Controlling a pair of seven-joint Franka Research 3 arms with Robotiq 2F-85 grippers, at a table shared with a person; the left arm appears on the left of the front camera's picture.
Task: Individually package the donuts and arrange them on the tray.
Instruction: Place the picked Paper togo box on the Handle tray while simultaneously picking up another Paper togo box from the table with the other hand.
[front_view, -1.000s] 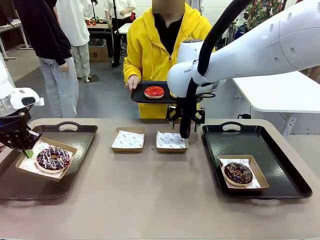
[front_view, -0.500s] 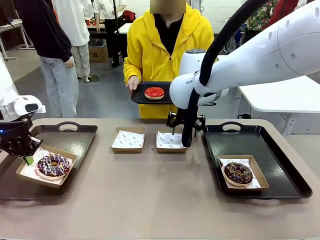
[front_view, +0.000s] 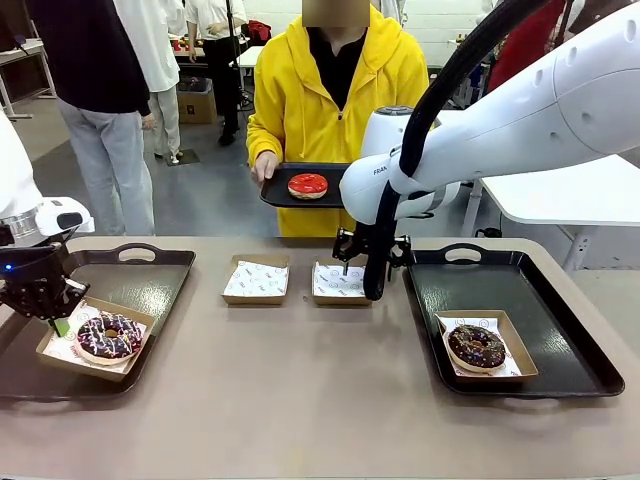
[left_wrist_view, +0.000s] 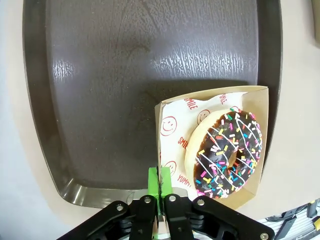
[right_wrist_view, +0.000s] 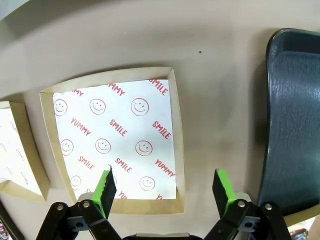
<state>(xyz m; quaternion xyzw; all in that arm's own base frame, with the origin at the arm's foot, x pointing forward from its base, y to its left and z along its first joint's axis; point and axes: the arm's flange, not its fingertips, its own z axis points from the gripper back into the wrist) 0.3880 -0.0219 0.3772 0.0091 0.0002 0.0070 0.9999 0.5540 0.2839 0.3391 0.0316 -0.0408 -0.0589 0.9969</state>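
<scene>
On the left tray (front_view: 150, 285) a dark donut with white stripes and sprinkles (front_view: 108, 335) lies in a paper-lined box (front_view: 60, 352). My left gripper (front_view: 57, 322) is shut on that box's edge; the left wrist view shows the gripper (left_wrist_view: 159, 186) pinching the box wall (left_wrist_view: 172, 107) beside the donut (left_wrist_view: 227, 152). My right gripper (front_view: 370, 252) hangs open above an empty lined box (front_view: 340, 282), which also appears below the right gripper (right_wrist_view: 164, 189) as the box (right_wrist_view: 117, 137). A chocolate sprinkled donut (front_view: 477, 346) sits boxed on the right tray (front_view: 560, 340). A red-iced donut (front_view: 308, 185) lies on the person's hand-held tray (front_view: 280, 193).
A second empty lined box (front_view: 256, 279) stands mid-table, left of the first; its corner (right_wrist_view: 15, 150) shows in the right wrist view. The right tray's rim (right_wrist_view: 295, 115) lies close beside my right gripper. The person in yellow stands at the far edge. Bare table stretches across the front.
My left gripper has lowered the boxed striped donut toward the tray. The right gripper has shifted slightly down over the empty box.
</scene>
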